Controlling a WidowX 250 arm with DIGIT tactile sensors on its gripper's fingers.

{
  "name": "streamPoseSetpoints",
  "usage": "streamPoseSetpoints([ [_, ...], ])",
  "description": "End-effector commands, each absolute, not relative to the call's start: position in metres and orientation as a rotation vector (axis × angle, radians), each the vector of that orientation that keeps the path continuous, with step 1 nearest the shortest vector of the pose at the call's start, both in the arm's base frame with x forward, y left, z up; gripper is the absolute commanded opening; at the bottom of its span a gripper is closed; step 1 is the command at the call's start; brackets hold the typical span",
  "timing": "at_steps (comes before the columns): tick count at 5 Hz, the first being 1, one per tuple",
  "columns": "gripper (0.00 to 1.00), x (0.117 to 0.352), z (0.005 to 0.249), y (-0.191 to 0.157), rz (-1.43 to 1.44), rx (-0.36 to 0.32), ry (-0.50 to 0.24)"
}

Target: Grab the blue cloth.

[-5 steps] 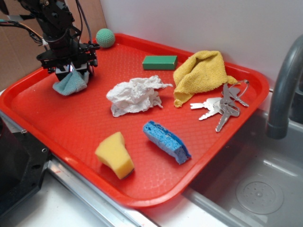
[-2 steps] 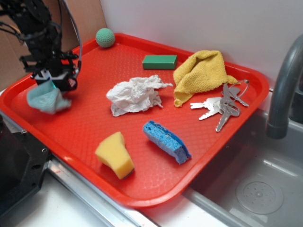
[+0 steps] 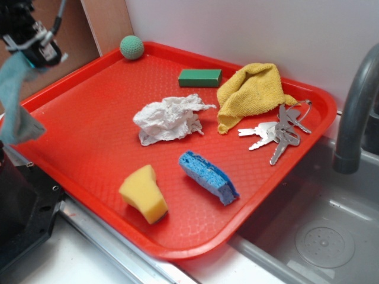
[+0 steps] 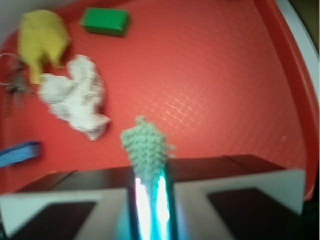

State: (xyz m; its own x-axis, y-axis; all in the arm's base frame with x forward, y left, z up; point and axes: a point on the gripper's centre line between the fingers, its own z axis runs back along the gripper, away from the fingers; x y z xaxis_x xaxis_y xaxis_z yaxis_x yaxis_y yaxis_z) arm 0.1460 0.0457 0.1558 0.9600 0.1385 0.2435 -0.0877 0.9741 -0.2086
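The blue cloth, a pale blue-grey woven rag, hangs from my gripper at the far left, lifted clear above the red tray's left edge. The gripper is mostly cut off by the frame's top left corner. In the wrist view the jaws are shut tight on the cloth, which sticks out past my gripper as a narrow woven tuft above the tray.
On the tray lie a white tissue, a yellow towel, keys, a blue sponge, a yellow sponge, a green block and a green ball. A grey faucet and sink stand at right.
My gripper has risen and moved left off the tray surface, carrying the blue cloth up with it; the cloth now dangles in the air. The other things have not moved.
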Motion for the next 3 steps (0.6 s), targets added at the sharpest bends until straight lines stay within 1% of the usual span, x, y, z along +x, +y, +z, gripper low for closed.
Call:
streamPoseSetpoints([
  [1,0.00,0.143,0.261,0.054,0.076,-0.157,-0.317],
  [2,0.00,0.155,0.256,0.049,0.116,-0.118,-0.310],
  [3,0.00,0.157,0.244,0.052,0.159,-0.086,-0.281],
])
